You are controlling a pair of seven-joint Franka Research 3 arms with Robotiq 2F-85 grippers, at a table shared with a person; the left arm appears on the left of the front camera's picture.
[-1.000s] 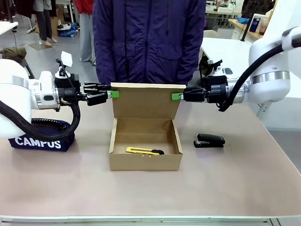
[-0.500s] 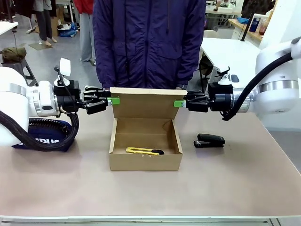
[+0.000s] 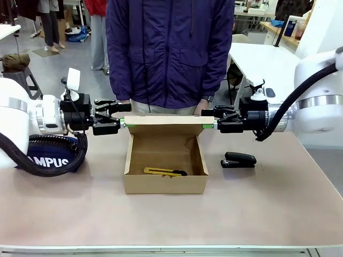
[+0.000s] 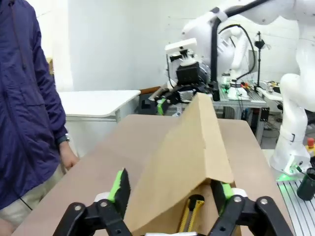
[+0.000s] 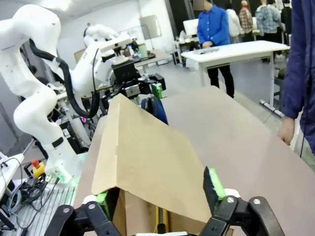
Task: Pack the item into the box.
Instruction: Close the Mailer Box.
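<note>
The brown cardboard box [image 3: 166, 184] stands open at the table's middle, and the yellow utility knife [image 3: 165, 172] lies flat inside near its front wall. Its hinged lid [image 3: 166, 121] leans forward over the opening, so I see it almost edge-on. My left gripper [image 3: 121, 120] is open at the lid's left corner, and my right gripper [image 3: 210, 123] is open at the right corner. In the left wrist view the gripper [image 4: 172, 182] straddles the lid [image 4: 182, 147], with the knife [image 4: 189, 216] below. The right wrist gripper [image 5: 157, 189] straddles the lid [image 5: 142, 157] too.
A black stapler [image 3: 238, 159] lies right of the box. A navy "CAMPUS" pouch [image 3: 51, 159] sits at the left under my left arm. A person in a purple jacket [image 3: 169, 53] stands close behind the box, hands near the table's far edge.
Both grippers have opened from their pinch on the lid's top corners. The lid has swung from upright to leaning forward over the box, and both grippers have moved forward.
</note>
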